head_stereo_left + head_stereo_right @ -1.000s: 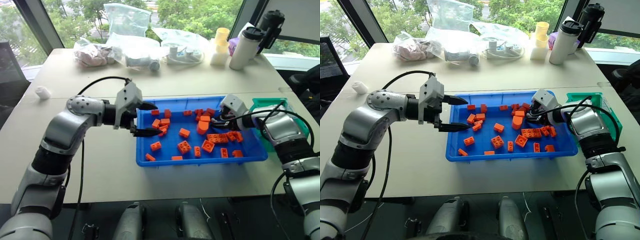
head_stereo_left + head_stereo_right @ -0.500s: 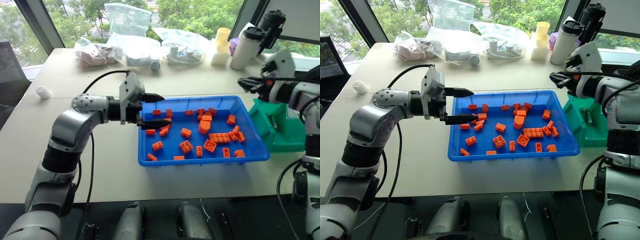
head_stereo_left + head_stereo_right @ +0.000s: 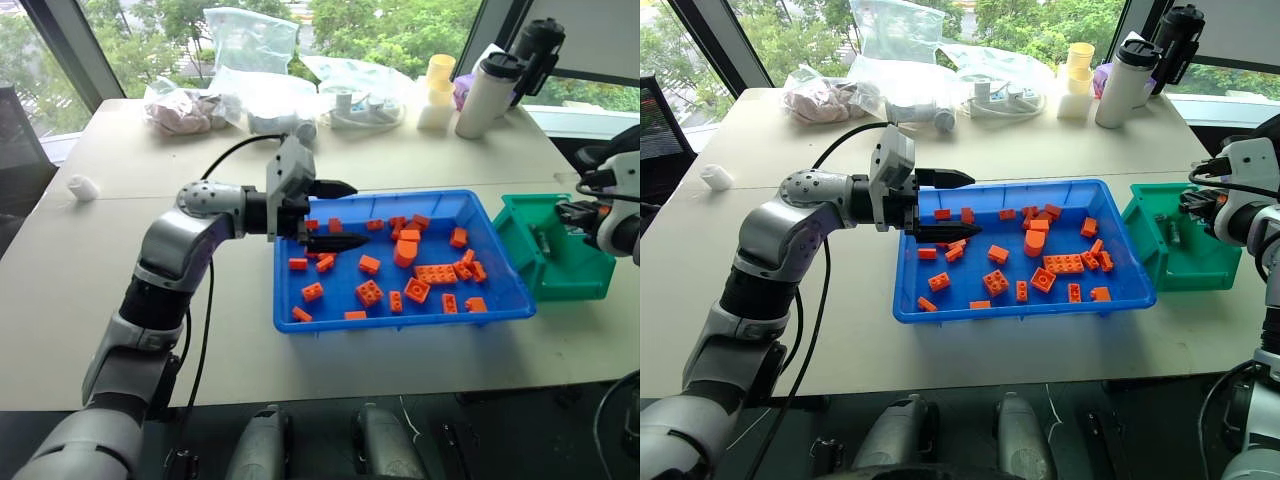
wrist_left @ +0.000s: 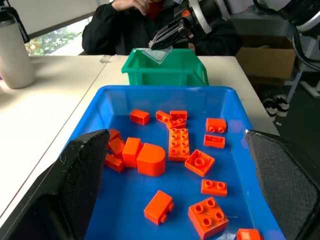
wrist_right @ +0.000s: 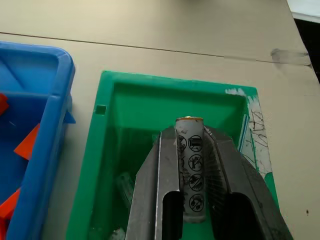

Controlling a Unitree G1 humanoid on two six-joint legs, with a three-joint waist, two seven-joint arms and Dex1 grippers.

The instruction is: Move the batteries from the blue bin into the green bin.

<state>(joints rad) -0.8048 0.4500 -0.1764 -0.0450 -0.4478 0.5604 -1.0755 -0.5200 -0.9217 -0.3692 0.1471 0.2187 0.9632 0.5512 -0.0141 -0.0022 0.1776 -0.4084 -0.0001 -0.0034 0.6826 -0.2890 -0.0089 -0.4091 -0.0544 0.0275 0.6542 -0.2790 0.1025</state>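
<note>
Right hand (image 5: 192, 170) clamped on a battery (image 5: 191, 167), poised over the green bin (image 5: 145, 107); best lowered before releasing; left hand (image 3: 335, 214) open, empty.

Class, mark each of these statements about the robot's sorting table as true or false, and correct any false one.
1. The right gripper is shut on a battery. True.
2. That battery is above the blue bin. False: it is above the green bin.
3. The left gripper has its jaws open over the blue bin. True.
4. The left gripper is holding an orange brick. False: nothing is between its jaws; the orange bricks lie on the bin floor.
5. The green bin stands on the robot's left of the blue bin. False: it stands on the right.
6. A white bottle stands on the table beyond the bins. True.
</note>
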